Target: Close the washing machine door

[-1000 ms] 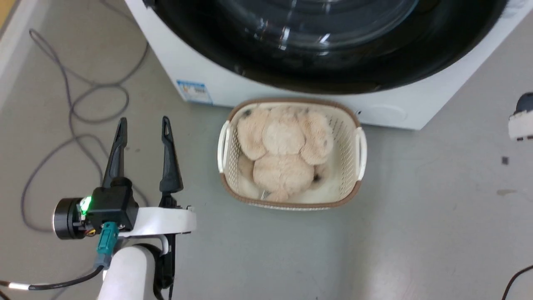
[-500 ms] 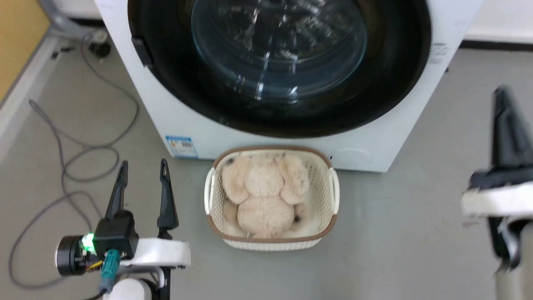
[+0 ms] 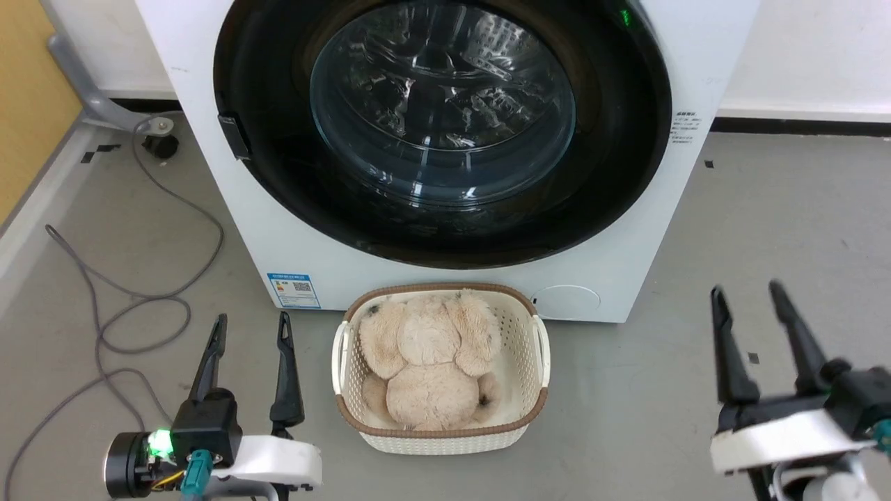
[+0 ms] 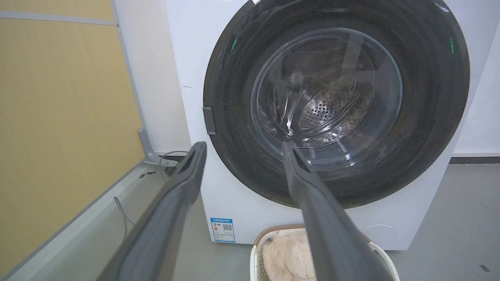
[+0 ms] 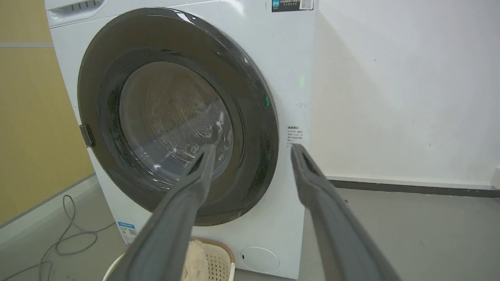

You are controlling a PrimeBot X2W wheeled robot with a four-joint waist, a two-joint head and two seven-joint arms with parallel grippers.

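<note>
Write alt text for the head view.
A white washer stands at the top, its round black door looking shut. A basket holding a beige plush toy sits on the grey floor before it. The left end effector and right end effector, both open and empty, point up from the lower corners; a grey cable loops at left.

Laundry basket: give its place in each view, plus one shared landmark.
Head view: basket bottom centre, before the washing machine.
Left wrist view: basket at bottom edge, right of centre.
Right wrist view: basket at bottom edge, left of centre.
Shared landmark: the machine's blue sticker, left of it.
</note>
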